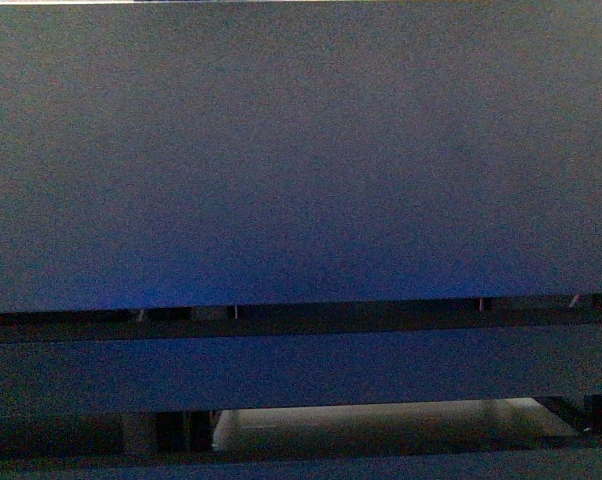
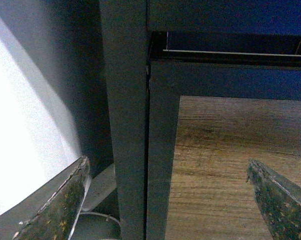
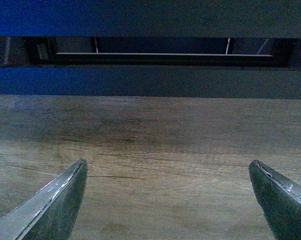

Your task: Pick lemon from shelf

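The lemon is not in view in any frame. The shelf (image 1: 301, 170) fills the front view as a broad dark grey panel, with a lower lip and a gap beneath it. In the left wrist view the shelf's upright post (image 2: 130, 125) and a cross bar stand close ahead. My left gripper (image 2: 168, 200) is open and empty, its fingers to either side of the post. In the right wrist view the shelf's lower bars (image 3: 150, 82) run across ahead. My right gripper (image 3: 168, 200) is open and empty over the floor.
A wood-grain floor (image 3: 155, 145) lies under both grippers and also shows in the left wrist view (image 2: 225, 160). A bright white wall (image 2: 25, 135) and a pale cable and fitting (image 2: 98, 187) sit beside the post. Neither arm shows in the front view.
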